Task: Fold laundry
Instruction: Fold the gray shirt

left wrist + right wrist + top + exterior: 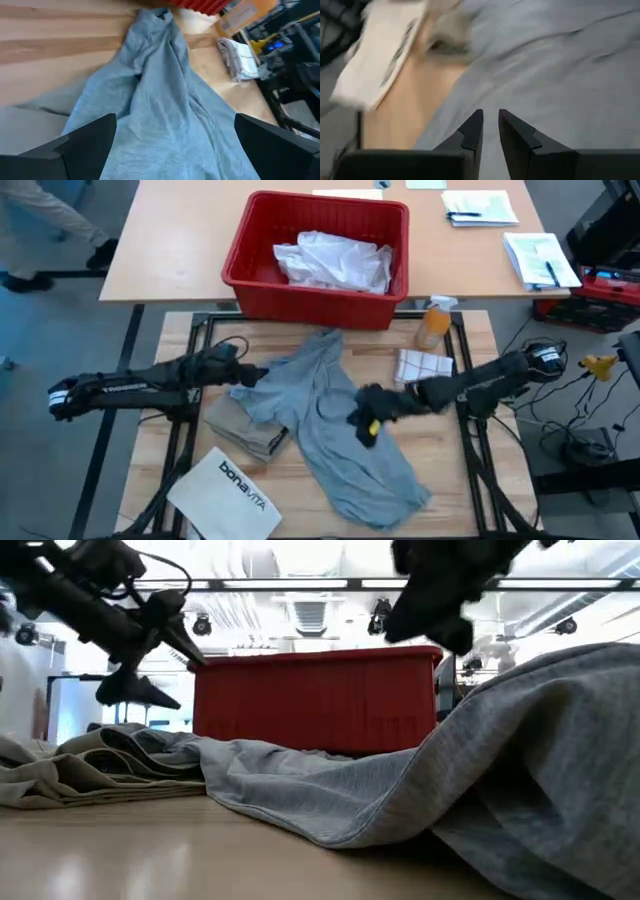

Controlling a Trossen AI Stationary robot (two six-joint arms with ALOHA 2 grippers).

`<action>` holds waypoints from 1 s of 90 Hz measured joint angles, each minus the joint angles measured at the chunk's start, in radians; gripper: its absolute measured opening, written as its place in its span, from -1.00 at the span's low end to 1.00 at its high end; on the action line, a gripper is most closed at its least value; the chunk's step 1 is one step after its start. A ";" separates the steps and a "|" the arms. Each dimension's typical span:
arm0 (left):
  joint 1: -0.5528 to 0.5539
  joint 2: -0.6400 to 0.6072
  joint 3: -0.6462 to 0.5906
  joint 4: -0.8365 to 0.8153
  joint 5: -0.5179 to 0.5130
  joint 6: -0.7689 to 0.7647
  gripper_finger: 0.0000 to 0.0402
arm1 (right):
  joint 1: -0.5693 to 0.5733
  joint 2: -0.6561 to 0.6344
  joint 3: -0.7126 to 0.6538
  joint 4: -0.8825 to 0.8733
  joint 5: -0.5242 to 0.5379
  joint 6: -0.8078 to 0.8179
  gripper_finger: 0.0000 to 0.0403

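The right gripper point(366, 420), fingers nearly together and holding nothing, hovered over the middle of the grey T-shirt point(330, 430) spread across the table point(470, 480). The left gripper point(248, 376), spread wide, hung over the shirt's left edge, beside the folded khaki-tan piece point(245, 428).

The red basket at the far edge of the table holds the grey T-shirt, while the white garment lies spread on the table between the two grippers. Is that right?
No, the two are swapped. The high view shows the white garment inside the red basket and the grey T-shirt spread on the table between the left gripper and the right gripper.
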 joint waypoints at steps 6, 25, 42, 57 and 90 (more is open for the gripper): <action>-0.016 -0.008 -0.018 0.013 0.002 0.020 0.94 | -0.093 -0.007 0.000 0.022 -0.016 -0.005 -0.63; -0.033 -0.004 -0.048 -0.004 0.003 0.051 0.94 | -0.277 0.058 0.071 0.064 -0.158 -0.181 -0.09; -0.033 0.027 -0.048 0.083 0.005 0.110 0.94 | -0.382 0.215 0.177 0.070 -0.061 -0.309 0.17; -0.033 0.053 -0.048 0.109 0.005 0.095 0.94 | -0.409 0.396 0.290 -0.081 -0.153 -0.482 0.03; -0.061 0.259 -0.048 0.438 0.108 0.268 0.94 | -0.461 0.450 0.336 -0.153 -0.200 -0.611 -0.62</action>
